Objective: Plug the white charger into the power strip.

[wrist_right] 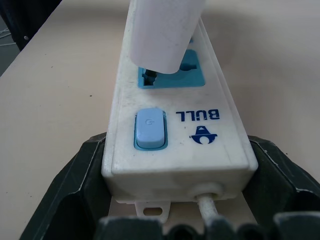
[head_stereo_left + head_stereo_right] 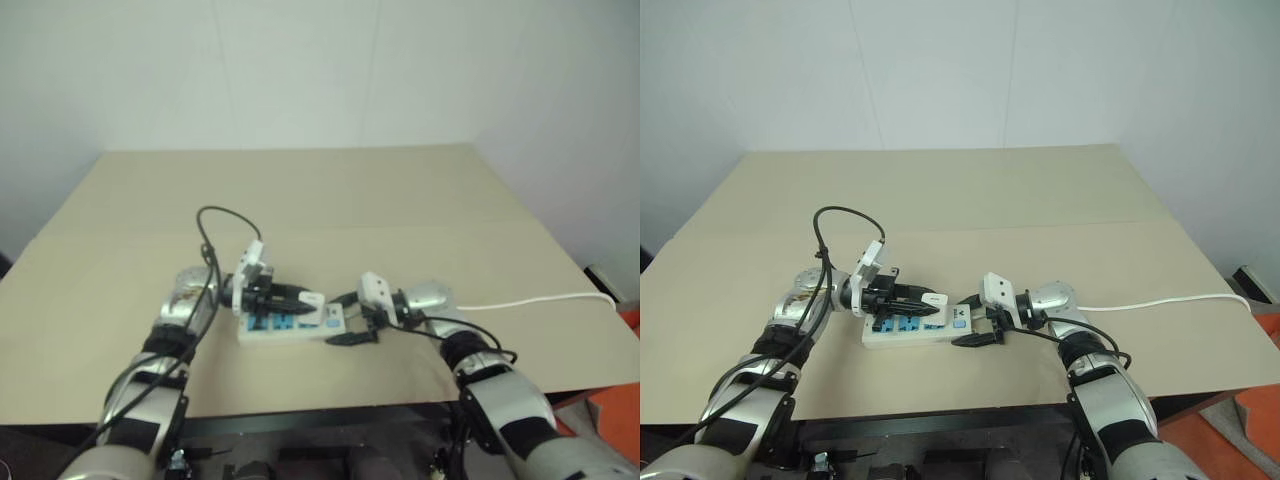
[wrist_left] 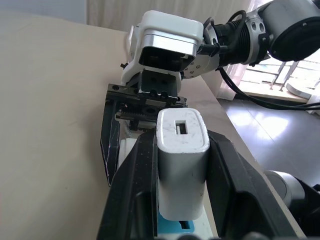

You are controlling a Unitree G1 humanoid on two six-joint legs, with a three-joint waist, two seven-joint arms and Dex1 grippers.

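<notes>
white charger (image 3: pixel 181 170), rounded block, slotted end

A bare test room or lab, by the look of it — one plain beige flat-topped table (image 2: pixel 300 190) set against blank white walls (image 2: pixel 300 70), with nothing homely around.

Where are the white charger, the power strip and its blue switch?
white charger (image 3: pixel 181 165), left wrist view, front face below the slot.
power strip (image 1: pixel 220 137), right wrist view, white top beside the logo.
blue switch (image 1: pixel 149 130), right wrist view, button centre.
</notes>
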